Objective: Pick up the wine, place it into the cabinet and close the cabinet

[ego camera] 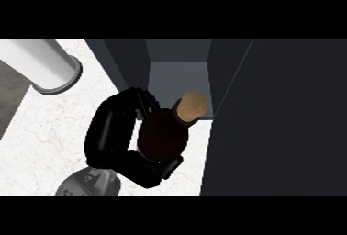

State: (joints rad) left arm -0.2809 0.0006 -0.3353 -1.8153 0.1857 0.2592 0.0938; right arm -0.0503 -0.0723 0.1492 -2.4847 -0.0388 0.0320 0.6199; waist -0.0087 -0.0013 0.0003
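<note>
Nearest me, one black hand (112,133) has its fingers (136,98) clamped round the dark wine bottle (163,137), cork (192,105) tipped toward the open cabinet (180,75) at the marble surface's (41,133) far edge; placing seems underway, needing a push inward next.

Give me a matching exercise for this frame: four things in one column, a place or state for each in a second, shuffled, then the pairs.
Things:
1. wine
2. cork
3. cabinet door
4. white cylinder

Places or states:
A. upper left corner, on the counter
B. tan, pointing toward the cabinet opening
C. dark, held in the curled fingers of a hand
D. open, filling the view's right side

Pairs: 1-C, 2-B, 3-D, 4-A

Only one hand shows; which arm it belongs to cannot be told from this view.
</note>
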